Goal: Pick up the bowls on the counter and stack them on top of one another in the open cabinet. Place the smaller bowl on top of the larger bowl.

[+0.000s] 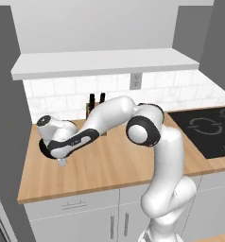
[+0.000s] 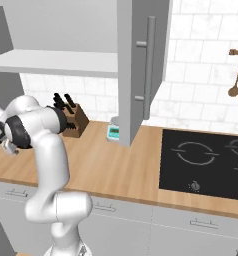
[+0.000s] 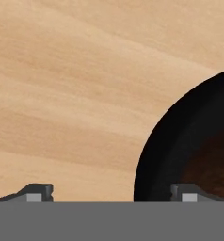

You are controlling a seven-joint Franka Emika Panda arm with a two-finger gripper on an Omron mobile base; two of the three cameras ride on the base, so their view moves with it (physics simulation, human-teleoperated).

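Black-tipped jaws (image 3: pixel 111 193) stand wide apart, straddling the near rim of the larger bowl (image 3: pixel 180 146) on the wood-grain desk (image 3: pixel 76 94), so closing off-centre might tip it, while something reddish-brown inside it may be the smaller bowl (image 3: pixel 212 164).

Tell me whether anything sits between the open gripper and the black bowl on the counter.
Nothing visible does. In the hand view the open gripper looks straight down on the wide glossy black bowl, one fingertip over its rim and the other over the bare light-brown wood-grain counter.
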